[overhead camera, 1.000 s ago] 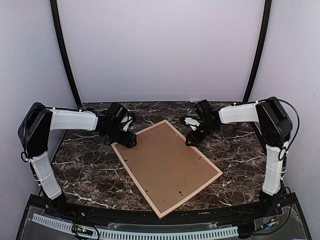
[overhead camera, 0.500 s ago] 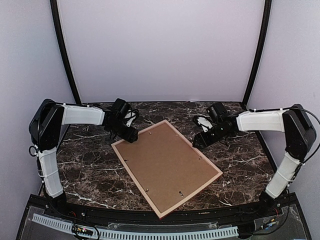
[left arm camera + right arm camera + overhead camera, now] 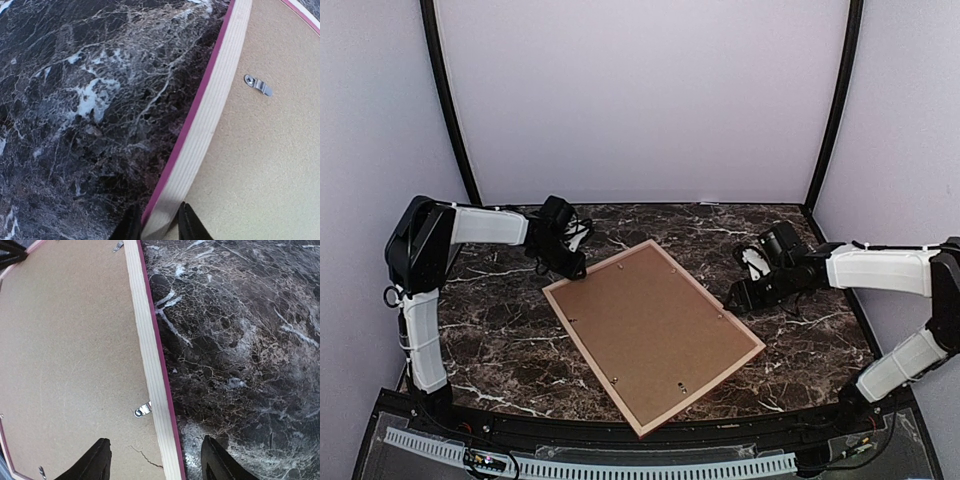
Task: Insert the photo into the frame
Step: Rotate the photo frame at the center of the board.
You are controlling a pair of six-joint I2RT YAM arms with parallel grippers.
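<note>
Between the fingers of your left claw [image 3: 159, 227] the frame [image 3: 210, 125] is lying face down on the tabletop [image 3: 75, 125]. The claw is pinching its pale wooden rail, one finger outside by the pink edge and one inside on the backing [image 3: 270, 165]. Your right claw [image 3: 157, 460] is hanging with fingers apart, straddling the adjoining rail, with a clip [image 3: 142, 410] just ahead of its inner finger. No photo is showing in any view, and I cannot tell whether it is lying under the backing. You are probably working toward repositioning the frame. Use the left pinch as an anchor, and bring the right claw down to grip its rail too.
</note>
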